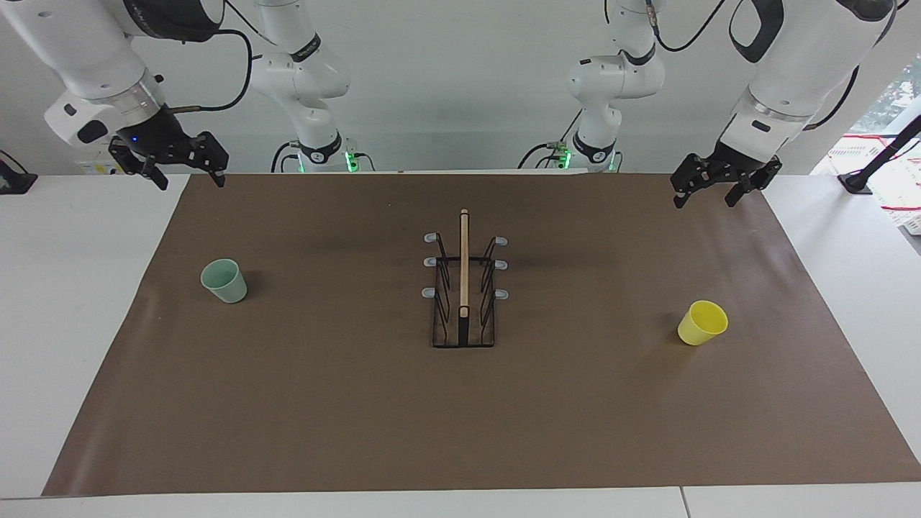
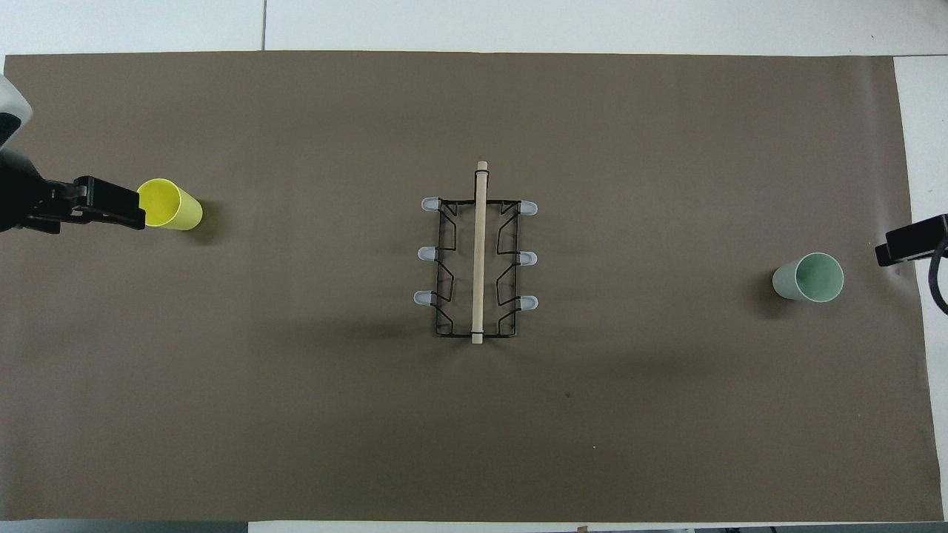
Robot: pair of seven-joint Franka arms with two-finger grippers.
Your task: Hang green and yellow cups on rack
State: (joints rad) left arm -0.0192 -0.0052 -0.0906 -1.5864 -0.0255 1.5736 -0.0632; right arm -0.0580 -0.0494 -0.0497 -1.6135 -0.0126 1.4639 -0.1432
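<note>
Left gripper (image 1: 709,193) with fingers spread and empty, raised over the mat at the left arm's end. Right gripper (image 1: 188,178) likewise spread and empty, over the mat's edge at the right arm's end. Yellow cup (image 1: 702,323) and green cup (image 1: 224,280) stand upright on the mat, well apart, with the rack (image 1: 464,288) between them at mid-mat, prongs bare.

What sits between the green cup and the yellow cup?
Only the rack, midway between the green cup and the yellow cup. On either side of it there is just bare brown mat. Both views show this.
</note>
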